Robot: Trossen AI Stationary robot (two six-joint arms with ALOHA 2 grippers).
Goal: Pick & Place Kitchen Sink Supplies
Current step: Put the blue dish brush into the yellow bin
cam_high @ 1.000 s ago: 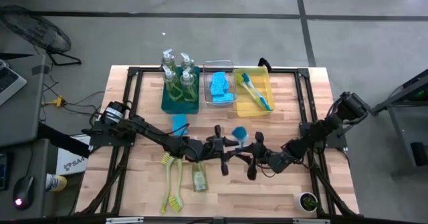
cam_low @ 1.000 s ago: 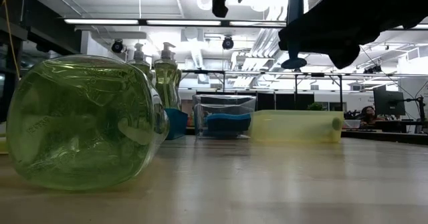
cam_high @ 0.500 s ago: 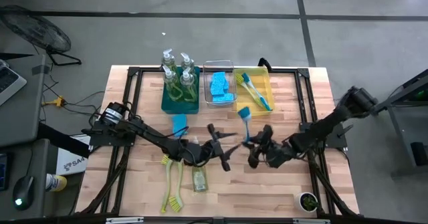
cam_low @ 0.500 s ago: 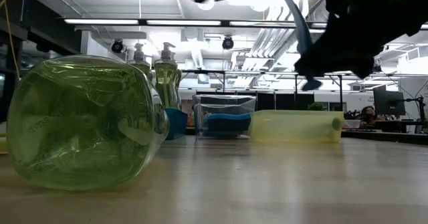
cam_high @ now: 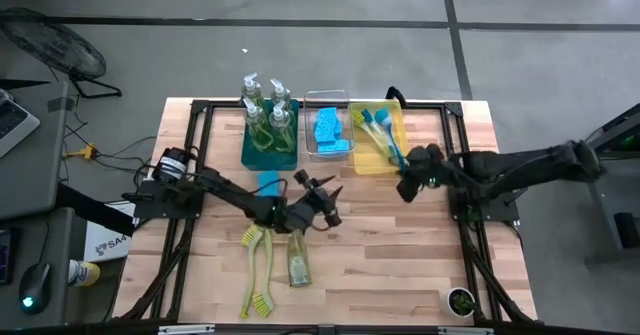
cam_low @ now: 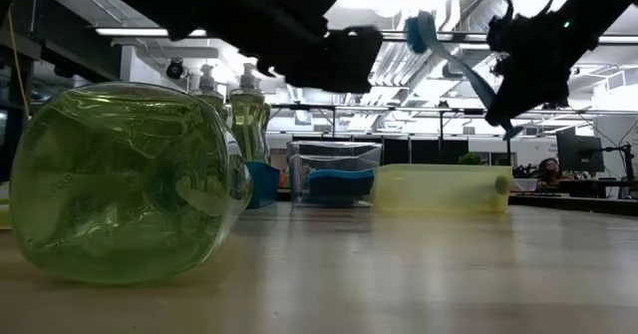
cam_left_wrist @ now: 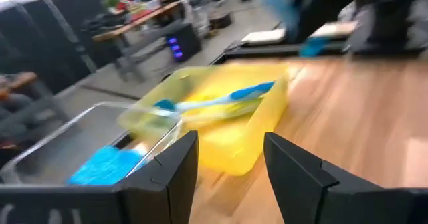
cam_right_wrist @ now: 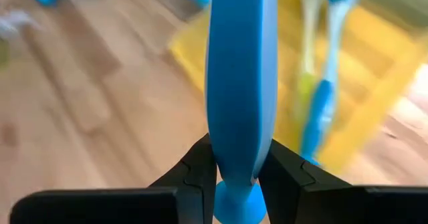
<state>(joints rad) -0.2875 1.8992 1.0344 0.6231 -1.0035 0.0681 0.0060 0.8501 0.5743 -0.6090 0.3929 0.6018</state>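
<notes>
Blue dish brush (cam_right_wrist: 239,83) pinched by handle in right tool (cam_high: 408,183), held off table (cam_high: 430,275) over front edge of yellow bin (cam_high: 395,135); brush head up, handle slanting down in low view. Right arm stretches in from right side. Left tool (cam_high: 325,203) empty, fingers (cam_left_wrist: 170,167) parted, above mid table, near lying soap bottle (cam_high: 298,263) and two yellow-green brushes (cam_high: 256,275). Blue sponge (cam_high: 268,182) lies by teal bin (cam_high: 270,158).

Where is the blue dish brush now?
In the high view, the blue dish brush is on the right, held by the right gripper over the yellow bin.
</notes>
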